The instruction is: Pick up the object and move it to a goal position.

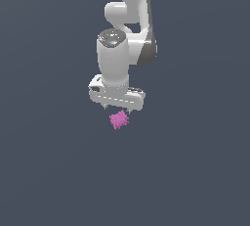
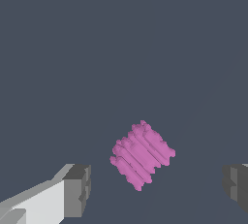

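I see the object [image 1: 118, 120], a small magenta lump with ridged, spiky sides, lying on the flat dark grey floor [image 1: 49, 171] just under the gripper [image 1: 117, 107]. In the exterior view its upper edge sits right at the fingertips, and I cannot tell from there whether they touch it, since the gripper body covers most of the fingers and only short tips show below it. In the wrist view the object [image 2: 142, 154] lies tilted between the two fingers [image 2: 77, 189], with clear floor on either side of it, so nothing is gripping it; it sits a little closer to the one finger than to the other, which is cut off at the picture's edge. The jaws stand wide apart, much wider than the lump. The white arm [image 1: 124, 19] rises above the gripper and runs out of the exterior view's top, so its base is out of sight. I see no goal marker in either view, and nothing else lies near the object.
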`<state>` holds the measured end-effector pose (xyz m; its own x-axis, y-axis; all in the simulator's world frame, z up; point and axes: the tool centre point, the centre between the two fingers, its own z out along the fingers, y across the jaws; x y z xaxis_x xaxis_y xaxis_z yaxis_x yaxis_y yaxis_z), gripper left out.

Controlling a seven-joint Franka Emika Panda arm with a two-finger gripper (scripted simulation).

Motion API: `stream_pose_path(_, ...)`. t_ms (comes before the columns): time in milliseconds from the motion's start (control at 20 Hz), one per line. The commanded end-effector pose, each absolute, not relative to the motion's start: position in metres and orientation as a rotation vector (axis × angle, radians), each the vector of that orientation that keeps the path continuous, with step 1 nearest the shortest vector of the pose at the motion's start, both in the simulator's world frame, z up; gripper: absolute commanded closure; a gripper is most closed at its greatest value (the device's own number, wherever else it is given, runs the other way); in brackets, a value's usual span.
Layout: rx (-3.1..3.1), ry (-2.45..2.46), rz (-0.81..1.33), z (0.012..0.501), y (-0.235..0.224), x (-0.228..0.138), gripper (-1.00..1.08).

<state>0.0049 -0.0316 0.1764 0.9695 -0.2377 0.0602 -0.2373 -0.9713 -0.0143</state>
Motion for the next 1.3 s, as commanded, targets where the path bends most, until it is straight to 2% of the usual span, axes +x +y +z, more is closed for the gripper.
stream_pose_path(0, -3.095, 0.47, -0.087, 0.169, -0.031, 0.003, -0.92)
stream_pose_path(1250, -2.789, 1.435, -0.007, 0.1, -0.03, -0.024, -0.92)
